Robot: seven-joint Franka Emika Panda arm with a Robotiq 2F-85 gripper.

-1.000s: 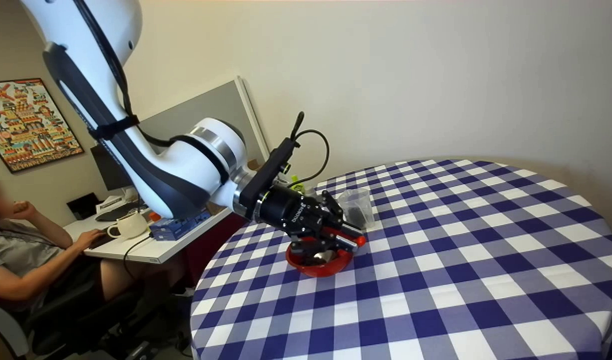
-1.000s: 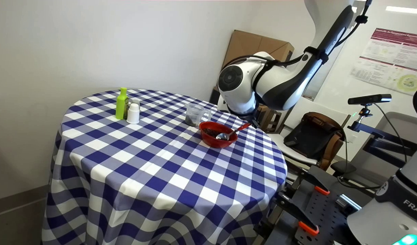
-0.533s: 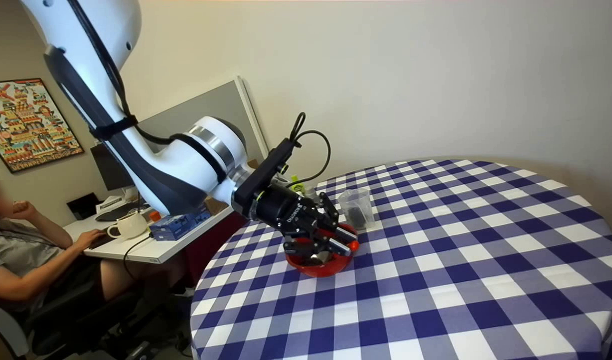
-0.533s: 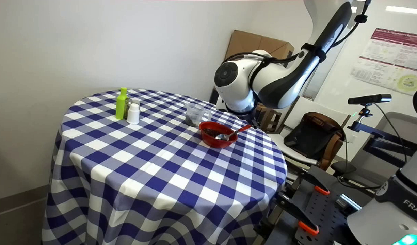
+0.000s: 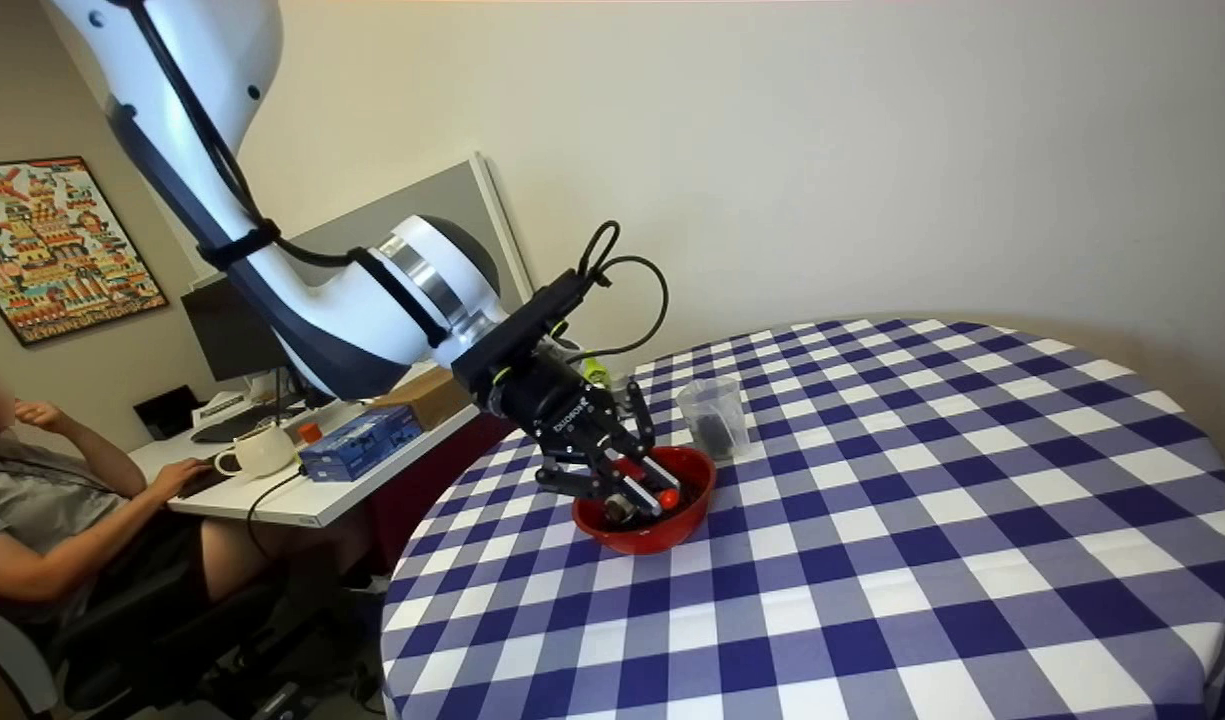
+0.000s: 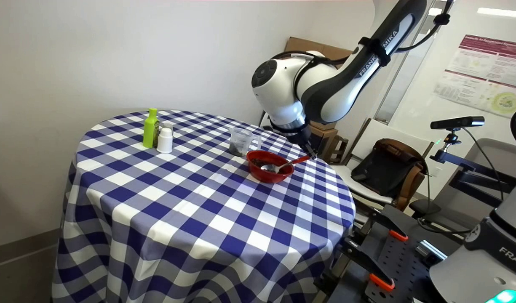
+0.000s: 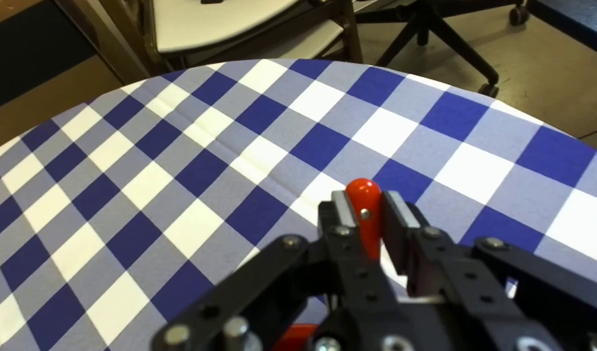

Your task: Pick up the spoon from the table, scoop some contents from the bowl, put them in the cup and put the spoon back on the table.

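My gripper is shut on the orange-red handle of the spoon, whose rounded end sticks out between the fingertips. In an exterior view the spoon's silvery head lies inside the red bowl, beside the dark contents; I cannot tell how deep it sits. In an exterior view the gripper is low over the bowl and points down at a slant. The clear cup, also visible in an exterior view, stands close beside the bowl with dark stuff at its bottom. Both stand on the checked table.
A green bottle and a white object stand farther along the table. A desk with a blue box and a seated person are beyond the table's edge. A chair with a bag stands by the table.
My gripper has moved left in an exterior view and tipped more steeply downward. The spoon's head has shifted slightly within the bowl. The bowl and cup have not moved.
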